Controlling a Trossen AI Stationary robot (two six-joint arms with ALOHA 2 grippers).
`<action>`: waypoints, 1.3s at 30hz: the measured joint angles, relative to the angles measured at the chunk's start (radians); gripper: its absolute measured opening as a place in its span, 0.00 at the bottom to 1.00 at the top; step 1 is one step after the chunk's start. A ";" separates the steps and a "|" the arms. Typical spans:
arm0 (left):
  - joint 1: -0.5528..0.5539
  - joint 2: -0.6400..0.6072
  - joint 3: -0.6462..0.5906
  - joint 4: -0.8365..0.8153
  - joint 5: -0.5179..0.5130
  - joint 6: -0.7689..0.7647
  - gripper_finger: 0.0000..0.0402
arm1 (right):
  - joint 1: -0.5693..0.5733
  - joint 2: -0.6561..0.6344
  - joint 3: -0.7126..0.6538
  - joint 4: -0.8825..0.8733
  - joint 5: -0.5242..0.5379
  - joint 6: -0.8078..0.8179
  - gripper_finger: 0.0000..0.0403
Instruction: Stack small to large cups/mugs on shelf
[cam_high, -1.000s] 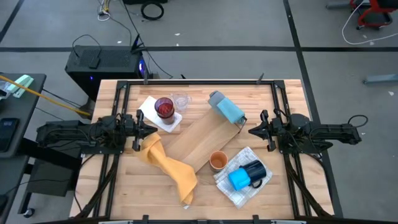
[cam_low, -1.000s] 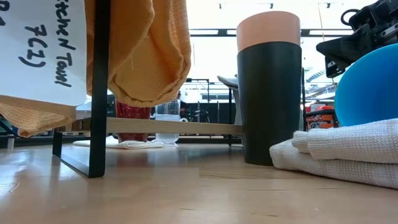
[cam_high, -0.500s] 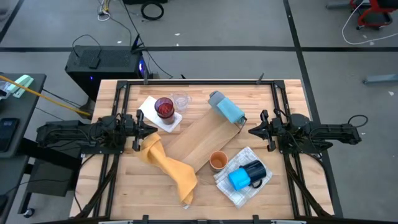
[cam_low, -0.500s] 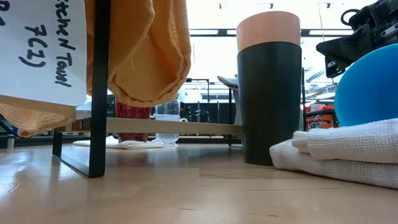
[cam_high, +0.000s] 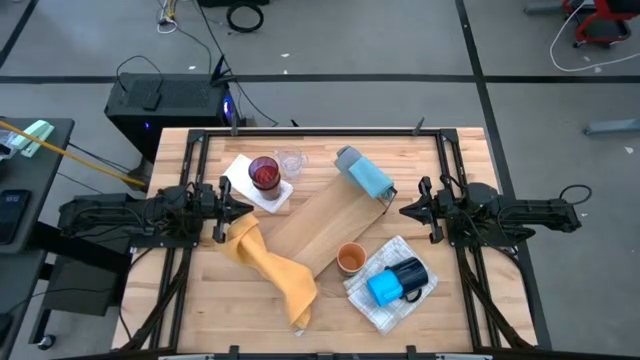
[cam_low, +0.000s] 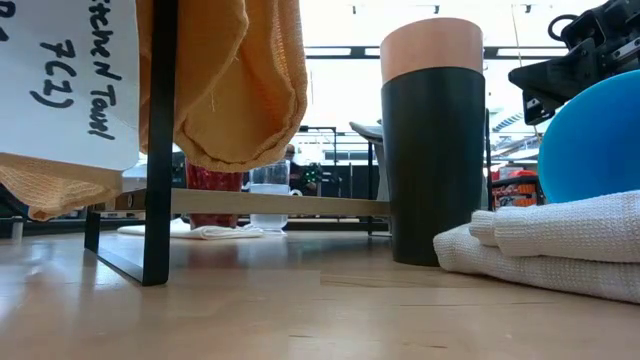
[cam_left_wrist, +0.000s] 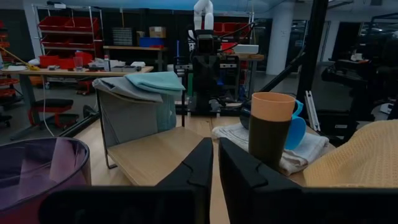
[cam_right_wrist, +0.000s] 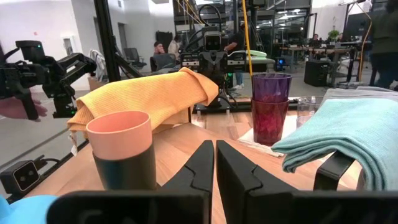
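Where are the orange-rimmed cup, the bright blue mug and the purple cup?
orange-rimmed cup (cam_high: 351, 259): high view, its open mouth.
bright blue mug (cam_high: 384, 290): high view, its rounded side.
purple cup (cam_right_wrist: 271, 86): right wrist view, its upper wall.

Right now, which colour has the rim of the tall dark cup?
Pale peach-orange rim on the tall dark cup, clearest in the low view.
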 joint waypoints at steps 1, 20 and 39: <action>0.000 0.000 0.000 0.000 0.000 0.000 0.09 | 0.000 0.000 0.000 0.000 0.000 0.000 0.06; 0.000 0.000 0.000 0.000 0.000 0.000 0.09 | 0.000 0.000 0.000 0.000 0.000 0.000 0.06; 0.000 0.000 0.000 0.020 0.000 -0.002 0.08 | 0.000 0.000 0.000 0.000 0.000 0.000 0.06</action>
